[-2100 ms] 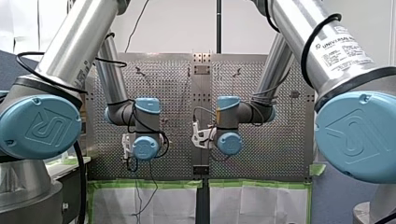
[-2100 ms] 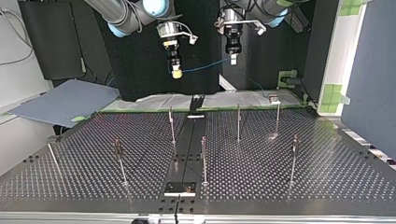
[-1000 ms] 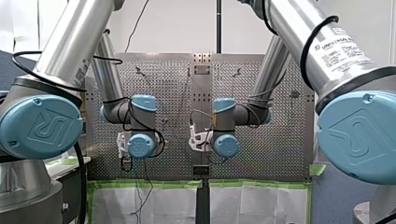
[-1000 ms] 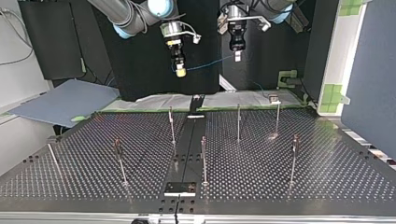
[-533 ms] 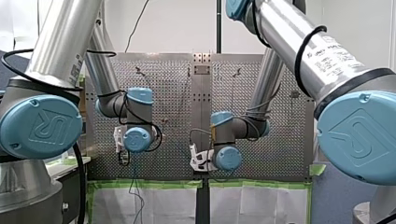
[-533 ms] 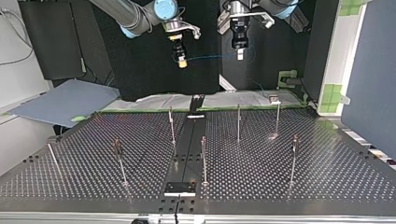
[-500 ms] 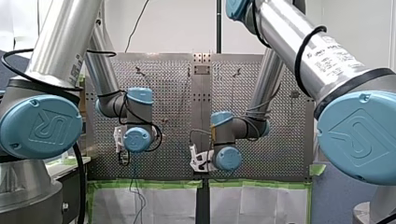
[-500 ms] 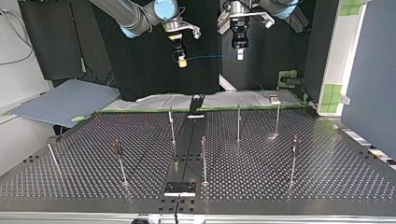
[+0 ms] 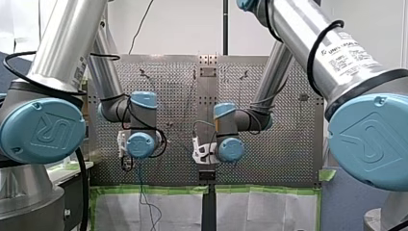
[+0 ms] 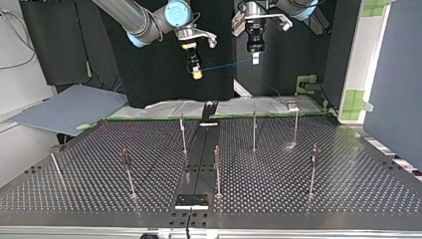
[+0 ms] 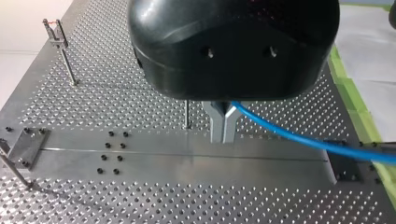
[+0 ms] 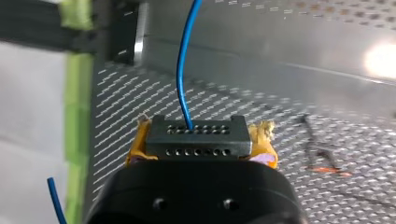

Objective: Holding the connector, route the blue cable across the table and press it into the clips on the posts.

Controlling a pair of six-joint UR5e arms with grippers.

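Although the front view hides both sets of fingers behind the wrists, it shows the blue cable (image 9: 141, 185) dangling as a loose tail below my left arm, left of the table's centre strip (image 9: 207, 96).

Seen in the top view, my right gripper (image 10: 197, 74) hangs almost above the centre strip's arm-side end. My left gripper (image 10: 255, 58) hangs off to the strip's right, and both are well above the table (image 10: 323, 199). The cable spans between them as a nearly level, taut-looking line, crosswise to the strip. The posts (image 10: 254, 130) stand either side of the strip, well below that span and nearer this camera. I judge the coming move to be a descent toward them, with my right gripper the nearer to the post just left of the strip.

In the left wrist view, the metal fingers (image 11: 215, 126) are pinched together on the cable, which runs off sideways, and the strip lies directly beneath.

In the right wrist view, yellow pads (image 12: 137, 144) clamp the connector (image 12: 198, 136), a grey block with two rows of holes. The thin cable runs from its middle straight ahead toward the strip.
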